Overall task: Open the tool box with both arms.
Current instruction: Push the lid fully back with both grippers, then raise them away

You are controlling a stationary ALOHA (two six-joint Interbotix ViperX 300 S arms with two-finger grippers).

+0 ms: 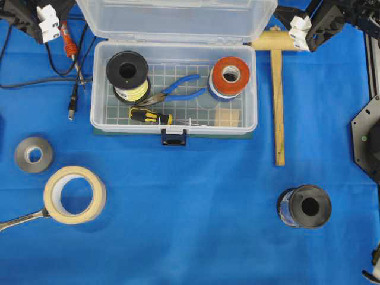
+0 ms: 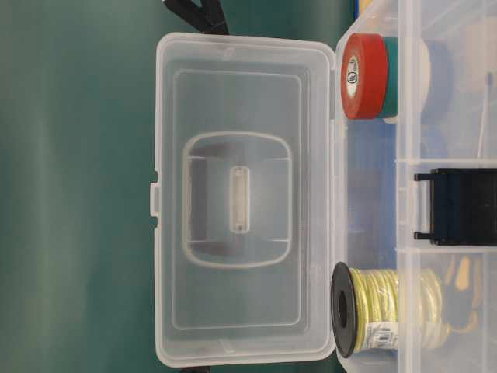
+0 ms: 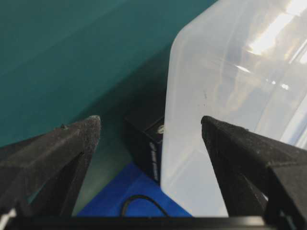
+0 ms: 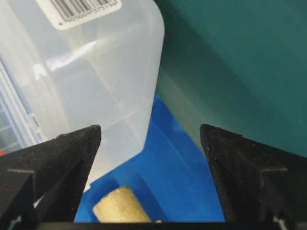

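At the far corners of the tabletop [image 1: 196, 202], the left claw [image 3: 151, 127] and right claw [image 4: 151, 129] gape wide and hold nothing, each flanking an edge of the raised lid [image 1: 178, 18], apparently their work done; the tool box [image 1: 174, 126] sits mid-cloth, open, pliers [image 1: 172, 92] and spools exposed, its dark latch [image 1: 174, 138] hanging loose in front
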